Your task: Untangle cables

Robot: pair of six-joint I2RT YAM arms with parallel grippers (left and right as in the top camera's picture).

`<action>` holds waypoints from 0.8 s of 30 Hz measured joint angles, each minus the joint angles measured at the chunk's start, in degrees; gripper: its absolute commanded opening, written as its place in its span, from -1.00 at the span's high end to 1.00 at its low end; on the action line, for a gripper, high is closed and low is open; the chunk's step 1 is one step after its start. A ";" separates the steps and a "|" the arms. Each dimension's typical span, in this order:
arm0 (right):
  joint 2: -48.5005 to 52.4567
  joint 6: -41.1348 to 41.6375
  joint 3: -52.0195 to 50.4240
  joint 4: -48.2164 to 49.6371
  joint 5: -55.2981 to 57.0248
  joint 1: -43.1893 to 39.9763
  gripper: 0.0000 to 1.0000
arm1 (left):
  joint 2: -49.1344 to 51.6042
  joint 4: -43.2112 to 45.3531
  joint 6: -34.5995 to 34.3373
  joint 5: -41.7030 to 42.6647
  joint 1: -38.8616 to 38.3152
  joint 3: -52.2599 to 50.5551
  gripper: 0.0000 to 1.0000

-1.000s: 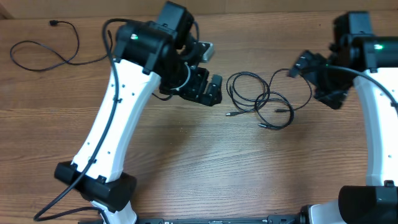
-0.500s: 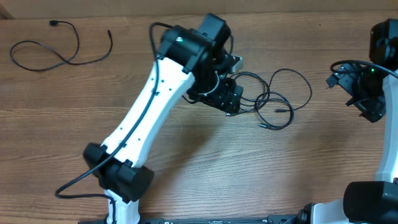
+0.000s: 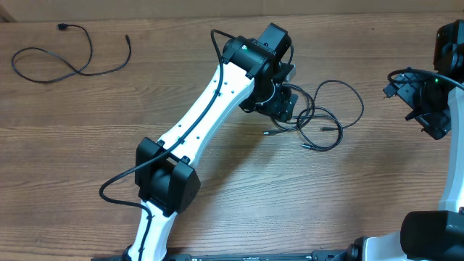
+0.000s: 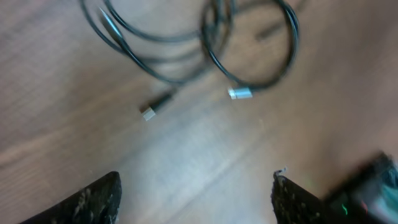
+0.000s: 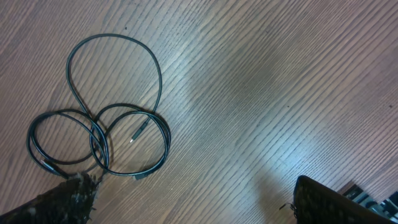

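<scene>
Wood-grain table point(image 3: 65, 159) seen from above, with two white-and-black robot arms. The left arm reaches diagonally from its base at the lower left toward the middle of the table. Its left gripper point(image 3: 284, 106) points down at the left edge of the tangled cables point(image 3: 324, 119), and from above the wrist hides that edge of the tangle.

In the left wrist view, the left gripper point(image 4: 196, 199) has its jaws wide apart with only bare wood between them. The tangled cables point(image 4: 186, 56) lie just ahead of the fingertips, blurred, and two silvery plug ends point(image 4: 239, 93) rest on the wood.

The right arm stands folded at the right edge, with the right gripper point(image 3: 428, 119) well apart from the tangle. In its wrist view the right gripper point(image 5: 193, 205) is also spread wide and holds nothing. The tangled cables point(image 5: 99, 140) show there as three overlapping thin black loops.

A lone cable point(image 3: 65, 61) lies in a loose curve at the far left corner, well apart from both grippers.
</scene>
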 measured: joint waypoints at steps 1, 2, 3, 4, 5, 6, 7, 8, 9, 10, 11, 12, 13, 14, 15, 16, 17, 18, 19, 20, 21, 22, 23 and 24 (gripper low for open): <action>0.00 0.02 0.00 -0.02 -0.02 0.02 -1.00 | 0.37 1.33 -1.18 -1.36 0.00 0.00 -0.44; 0.00 0.00 0.00 0.00 0.00 0.02 -1.00 | 0.94 2.67 -2.21 -2.54 0.00 0.00 -0.43; 0.00 0.02 0.00 -0.02 0.00 0.02 -1.00 | 1.64 4.46 -3.04 -3.76 0.00 0.00 -0.43; 0.00 0.02 0.00 0.02 0.00 0.02 -1.00 | 2.43 6.16 -3.76 -4.70 0.00 0.00 -0.37; 0.00 0.00 0.00 0.00 0.02 0.02 -1.00 | 3.39 7.98 -4.24 -5.49 0.00 0.00 -0.32; 0.00 0.00 0.00 0.02 0.00 0.02 -1.00 | 4.28 9.35 -4.63 -6.08 0.00 0.00 -0.30; 0.00 0.00 0.00 0.02 0.00 0.02 -1.00 | 5.27 10.73 -5.07 -6.43 0.00 0.00 -0.30; 0.00 0.02 -0.02 0.00 0.00 0.02 -1.00 | 6.34 12.26 -5.73 -6.93 -0.02 0.00 -0.30; 0.00 0.02 0.00 0.02 0.00 0.02 -1.00 | 7.28 13.22 -6.40 -7.23 -0.02 0.00 -0.30; 0.00 0.00 0.00 -0.02 0.00 0.02 -1.00 | 8.24 14.16 -7.23 -7.45 -0.02 0.00 -0.29; 0.00 0.02 0.00 0.00 0.00 0.02 -1.00 | 9.14 14.91 -8.22 -7.61 -0.02 0.00 -0.28; 0.00 0.00 0.00 -0.02 0.00 0.02 -1.00 | 10.01 15.61 -9.20 -7.82 -0.02 0.00 -0.22; 0.00 0.02 0.00 0.00 0.00 0.00 -1.00 | 10.71 15.98 -9.97 -7.91 0.00 0.00 -0.17; 0.00 0.00 0.00 0.00 0.00 0.02 -0.99 | 11.39 16.17 -10.60 -8.11 -0.02 0.00 -0.14; 0.00 0.00 0.00 0.02 0.00 0.02 -1.00 | 11.96 16.24 -11.37 -8.24 -0.02 0.00 -0.08; 0.00 0.02 0.00 0.02 0.00 0.02 -1.00 | 12.44 16.28 -11.76 -8.26 -0.02 0.00 0.03; 0.00 0.02 0.00 0.02 0.00 0.02 -1.00 | 12.92 16.31 -12.22 -8.28 -0.02 0.00 0.14; 0.00 0.02 0.00 0.02 0.00 0.02 -1.00 | 13.29 16.31 -12.79 -8.33 -0.02 0.00 0.16; 0.00 0.04 0.00 0.00 0.02 0.02 -1.00 | 13.64 16.28 -13.07 -8.33 -0.02 0.00 0.14; 0.00 0.00 0.00 0.02 0.00 0.02 -1.00 | 14.08 16.31 -13.64 -8.37 -0.02 0.00 0.07; 0.00 0.00 0.00 0.02 0.00 0.02 -1.00 | 14.38 16.33 -14.25 -8.44 -0.02 0.00 0.01; 0.00 0.02 0.00 0.00 0.00 0.02 -1.00 | 14.71 16.33 -15.08 -8.44 -0.02 0.00 0.00; 0.00 0.04 0.00 0.00 -0.02 0.02 -1.00 | 14.99 16.37 -15.98 -8.48 -0.02 0.00 -0.01; 0.00 0.02 0.00 -0.02 0.02 0.00 -1.00 | 15.21 16.37 -16.68 -8.46 -0.02 0.00 0.00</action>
